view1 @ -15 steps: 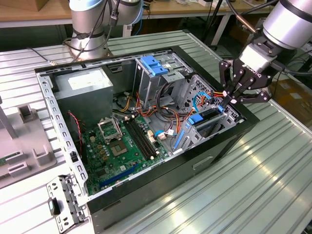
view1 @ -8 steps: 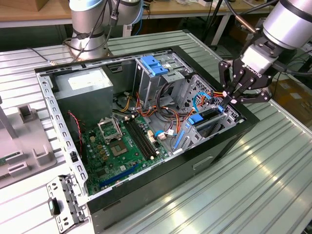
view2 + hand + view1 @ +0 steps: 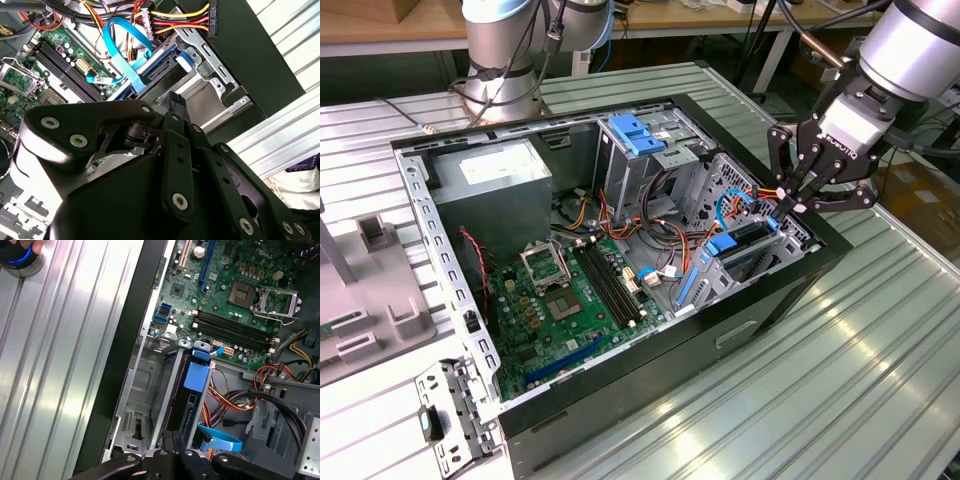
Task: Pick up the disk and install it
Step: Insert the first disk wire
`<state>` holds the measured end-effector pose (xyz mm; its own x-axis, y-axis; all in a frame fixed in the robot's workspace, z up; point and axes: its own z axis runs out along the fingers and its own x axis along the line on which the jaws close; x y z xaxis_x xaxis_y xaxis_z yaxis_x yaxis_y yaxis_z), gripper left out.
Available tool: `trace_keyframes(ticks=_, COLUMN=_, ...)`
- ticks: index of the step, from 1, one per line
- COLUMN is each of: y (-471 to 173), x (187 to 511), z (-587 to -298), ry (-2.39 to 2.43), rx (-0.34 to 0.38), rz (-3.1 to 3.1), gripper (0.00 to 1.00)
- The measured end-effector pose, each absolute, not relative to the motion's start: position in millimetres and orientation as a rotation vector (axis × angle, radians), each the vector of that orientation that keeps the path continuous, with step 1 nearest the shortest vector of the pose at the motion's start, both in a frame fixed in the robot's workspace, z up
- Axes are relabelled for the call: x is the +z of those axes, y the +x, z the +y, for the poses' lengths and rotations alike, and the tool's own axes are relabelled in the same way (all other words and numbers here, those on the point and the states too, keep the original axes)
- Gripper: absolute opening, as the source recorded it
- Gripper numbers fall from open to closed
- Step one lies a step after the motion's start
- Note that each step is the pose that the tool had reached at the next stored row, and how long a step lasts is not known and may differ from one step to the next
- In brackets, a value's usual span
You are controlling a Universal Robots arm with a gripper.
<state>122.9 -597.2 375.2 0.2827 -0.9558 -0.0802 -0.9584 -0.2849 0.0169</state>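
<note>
While I'm hanging over the drive cage (image 3: 142, 390) at the edge of the case, my gripper (image 3: 172, 441) is sitting with its fingertips pinched together and nothing showing between them. It's hovering right at the upper edge of the disk (image 3: 183, 410), and I can't tell if it's actually touching.

The disk is standing on edge in the cage slot, a dark slab between the metal walls, with its blue rail tab (image 3: 196, 376) poking out at one end. I'm treating it as a stiff, dense little brick. It isn't going to flex, but I'm guessing it's delicate inside, so no knocks. The flat metal faces are looking slick, so I'm reckoning the 2 long edges with the plastic rails are the place to grab, not the broad faces.

Just past it a flat blue cable (image 3: 220, 444) is looping around, and further out the motherboard (image 3: 235, 315) is lying flat.
</note>
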Motion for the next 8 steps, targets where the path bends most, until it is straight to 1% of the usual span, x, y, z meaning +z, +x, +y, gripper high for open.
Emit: trace_keyframes(ticks=8, y=122.9, x=375.2, z=-597.2, ry=-2.542, rx=0.118, rz=1.785, gripper=0.11)
